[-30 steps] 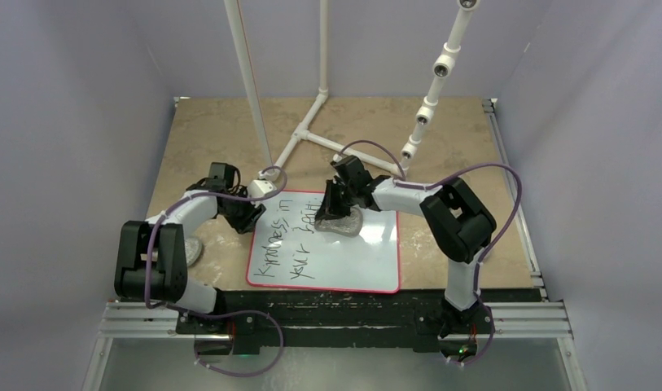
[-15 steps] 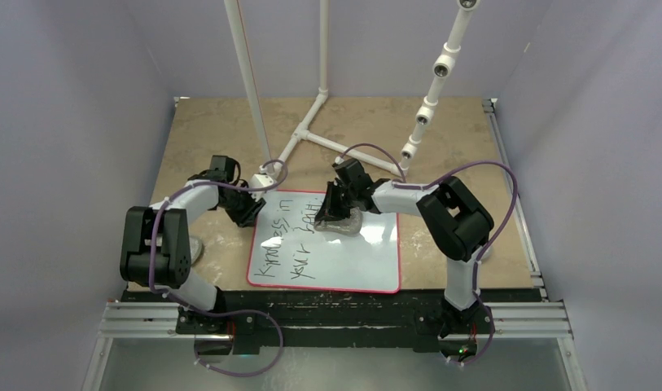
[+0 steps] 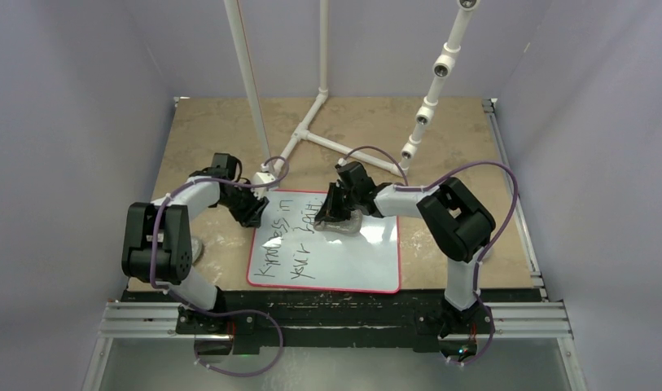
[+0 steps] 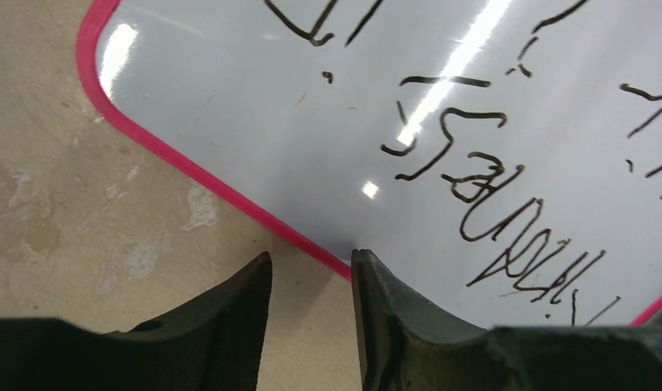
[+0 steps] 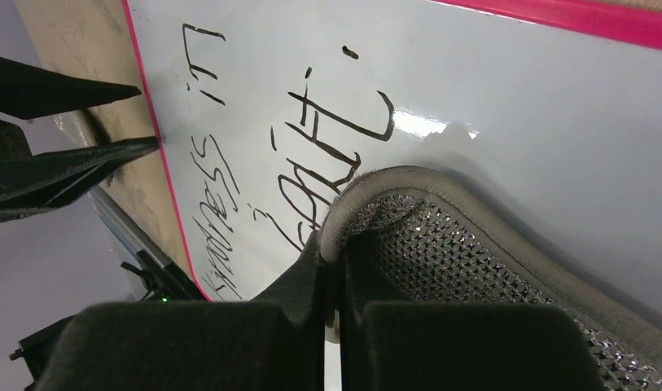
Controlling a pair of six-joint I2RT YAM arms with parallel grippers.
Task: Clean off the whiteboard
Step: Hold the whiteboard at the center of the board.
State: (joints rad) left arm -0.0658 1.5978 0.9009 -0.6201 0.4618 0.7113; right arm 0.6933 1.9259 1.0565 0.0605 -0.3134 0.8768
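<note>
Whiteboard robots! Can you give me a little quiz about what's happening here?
1. True or false: the whiteboard is wiped clean.
2. Where is the left gripper? A) high in the air B) at the whiteboard's edge C) under the table
3. What is the right gripper pinching?

Key: 1 false, black writing remains. 2 B. 3 the grey pad.
</note>
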